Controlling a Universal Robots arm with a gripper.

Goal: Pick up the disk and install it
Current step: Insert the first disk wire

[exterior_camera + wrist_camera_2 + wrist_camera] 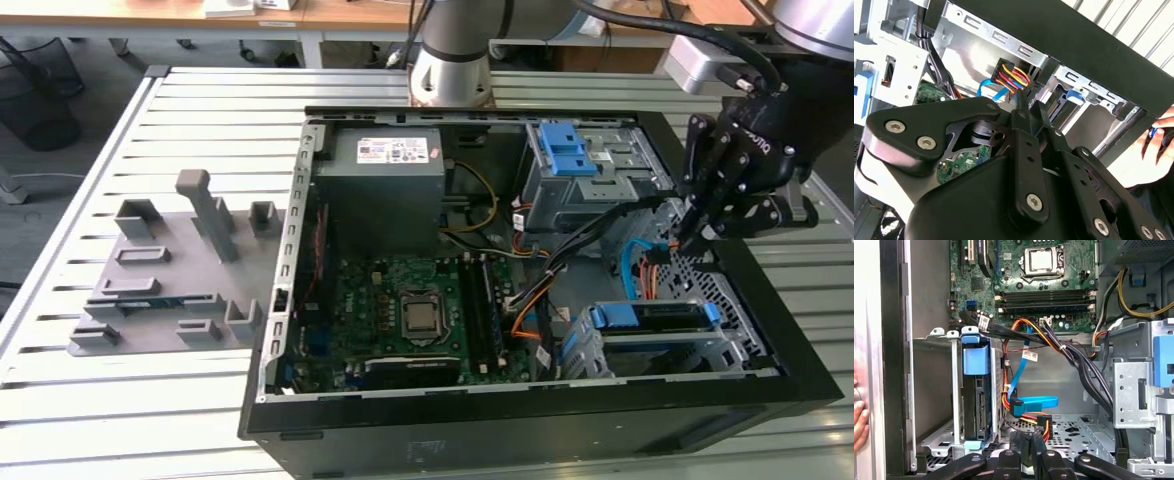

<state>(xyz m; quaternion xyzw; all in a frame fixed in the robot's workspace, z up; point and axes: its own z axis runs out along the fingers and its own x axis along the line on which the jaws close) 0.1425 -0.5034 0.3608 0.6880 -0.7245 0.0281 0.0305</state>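
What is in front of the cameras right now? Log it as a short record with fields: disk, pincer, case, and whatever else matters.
disk: seated on edge in the drive cage, blue bracket end facing out
pincer: slightly open, holding nothing, inside the case beside the cage, apart from the disk
case: open, lying on a slatted table
cables: blue cable and coloured leads hang between pincer and cage
hand: a person's, outside the case wall
grey fixture: on the table, to the exterior view's left of the case
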